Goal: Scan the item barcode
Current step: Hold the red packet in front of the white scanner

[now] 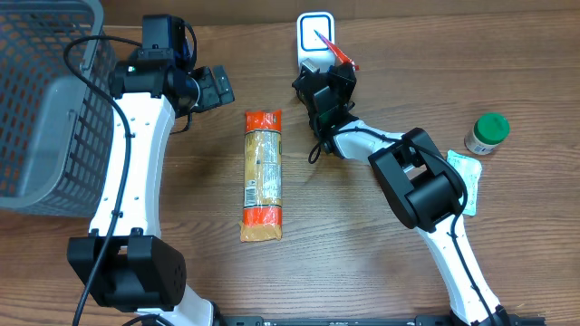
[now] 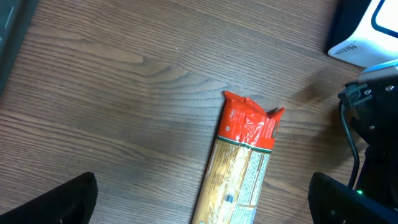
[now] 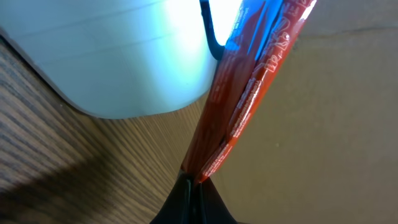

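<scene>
Presently a thin red packet [image 3: 249, 106] is gripped at its lower edge by the right gripper [image 3: 194, 198], whose fingers are pressed together on it. The packet is held upright and tilted just over the white scanner [image 1: 314, 32] at the far edge of the table [image 1: 381, 272]. White lettering is seen along the packet in the right wrist view, but it is too blurred and oblique to be read. Dark lettering is printed on the scanner's side in the left wrist view, not legible.

The left gripper [image 1: 214, 86] is spread wide and nothing is held in it; it is placed over bare wood, left of the scanner. A long pasta package [image 1: 263, 177] with orange-red ends and a clear middle is laid flat between the two arms, well apart from both grippers. A pale label panel with small print is carried on it; the print cannot be made out.

A grey mesh basket [image 1: 45, 100] is set at the left. A green-capped bottle [image 1: 488, 133] and a pale green sachet [image 1: 465, 169] are placed near each other at the right
</scene>
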Controlling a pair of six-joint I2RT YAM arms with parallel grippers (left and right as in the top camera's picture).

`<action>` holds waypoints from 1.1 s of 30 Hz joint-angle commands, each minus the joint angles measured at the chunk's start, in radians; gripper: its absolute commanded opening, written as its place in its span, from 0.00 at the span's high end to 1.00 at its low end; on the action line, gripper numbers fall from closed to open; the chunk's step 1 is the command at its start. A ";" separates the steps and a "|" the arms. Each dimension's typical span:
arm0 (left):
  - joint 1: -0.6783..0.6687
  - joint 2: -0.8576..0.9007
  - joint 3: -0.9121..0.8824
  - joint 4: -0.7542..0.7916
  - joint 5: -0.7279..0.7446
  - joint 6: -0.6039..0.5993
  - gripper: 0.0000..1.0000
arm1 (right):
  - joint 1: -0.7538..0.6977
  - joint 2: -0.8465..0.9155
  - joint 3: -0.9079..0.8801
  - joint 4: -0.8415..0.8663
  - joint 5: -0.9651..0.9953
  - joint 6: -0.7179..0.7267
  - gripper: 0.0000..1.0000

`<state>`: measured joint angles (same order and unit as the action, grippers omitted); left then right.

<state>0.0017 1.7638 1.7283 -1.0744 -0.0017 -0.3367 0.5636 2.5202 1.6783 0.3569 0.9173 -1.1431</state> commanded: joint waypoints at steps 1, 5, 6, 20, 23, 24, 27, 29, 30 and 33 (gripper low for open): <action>-0.002 0.008 0.003 0.002 -0.009 0.011 0.01 | -0.001 0.010 0.010 0.004 0.006 -0.014 0.96; -0.002 0.008 0.003 0.002 -0.009 0.011 0.00 | -0.001 0.010 0.010 0.004 0.006 -0.019 0.96; -0.002 0.008 0.003 0.002 -0.009 0.012 0.00 | 0.000 0.010 0.010 0.005 0.006 -0.032 0.96; -0.002 0.008 0.003 0.002 -0.009 0.012 0.01 | 0.010 0.010 0.010 -0.019 -0.042 -0.171 0.96; -0.002 0.008 0.003 0.002 -0.009 0.011 0.00 | 0.011 0.010 0.010 -0.052 -0.056 -0.177 0.96; -0.002 0.008 0.003 0.002 -0.009 0.012 0.00 | 0.012 0.010 0.010 -0.060 -0.060 -0.189 0.96; -0.002 0.008 0.003 0.002 -0.009 0.011 0.00 | 0.014 0.010 0.010 -0.076 -0.074 -0.256 0.96; -0.002 0.008 0.003 0.002 -0.009 0.012 0.00 | 0.014 0.010 0.010 -0.075 -0.082 -0.306 0.96; -0.002 0.008 0.003 0.002 -0.009 0.011 0.00 | 0.014 0.010 0.010 -0.075 -0.085 -0.320 0.96; -0.002 0.008 0.003 0.002 -0.009 0.011 0.00 | 0.014 0.010 0.010 -0.075 -0.089 -0.329 0.96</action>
<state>0.0017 1.7638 1.7283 -1.0744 -0.0017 -0.3367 0.5713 2.5202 1.6783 0.2832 0.8589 -1.4223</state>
